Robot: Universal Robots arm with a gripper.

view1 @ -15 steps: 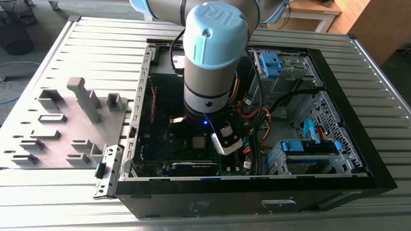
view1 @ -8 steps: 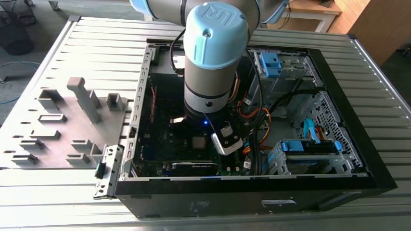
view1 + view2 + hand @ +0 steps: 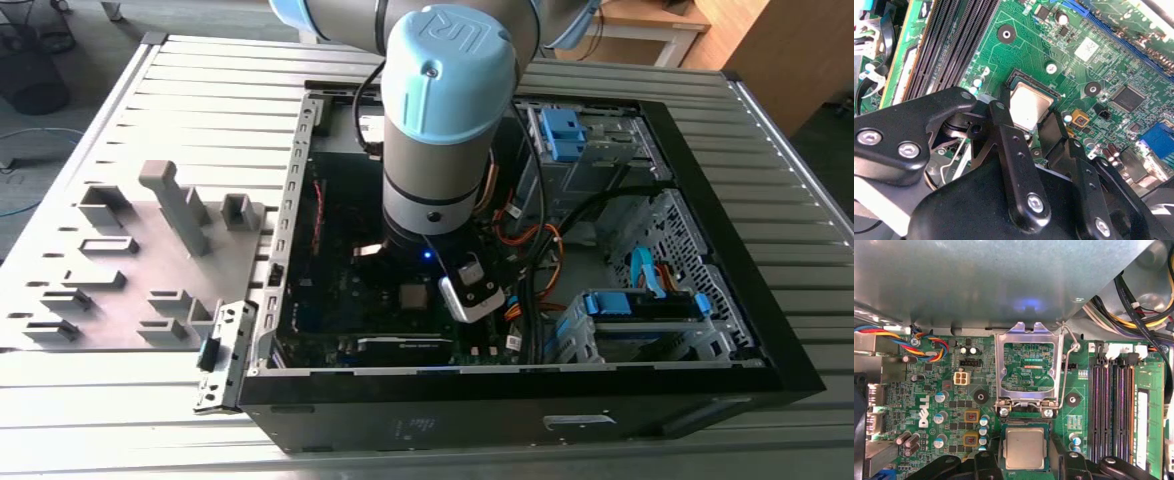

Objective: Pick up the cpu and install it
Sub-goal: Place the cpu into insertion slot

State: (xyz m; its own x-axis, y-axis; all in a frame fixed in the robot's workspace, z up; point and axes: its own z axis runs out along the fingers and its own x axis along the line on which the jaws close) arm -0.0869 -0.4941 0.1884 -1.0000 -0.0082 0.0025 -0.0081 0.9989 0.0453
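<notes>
The cpu (image 3: 1025,447) is a small silver-grey square lying flat in the black-framed socket of the green motherboard (image 3: 954,390). In the second wrist view the cpu (image 3: 1029,104) sits between my two black fingers (image 3: 1004,130). My gripper (image 3: 1026,460) hangs just above it, open, one fingertip off each side of the socket and neither touching the chip. The socket's metal load plate (image 3: 1029,365) stands hinged up with its wire lever beside it. In the exterior view the arm (image 3: 434,130) reaches down into the open computer case (image 3: 747,370), and the cpu (image 3: 414,294) shows below the wrist.
Memory slots (image 3: 1109,405) run along one side of the socket. Orange and black cables (image 3: 541,250) and blue drive bays (image 3: 641,305) fill the case toward the exterior view's right. A grey tray with raised blocks (image 3: 120,270) lies on the slatted table at the exterior view's left.
</notes>
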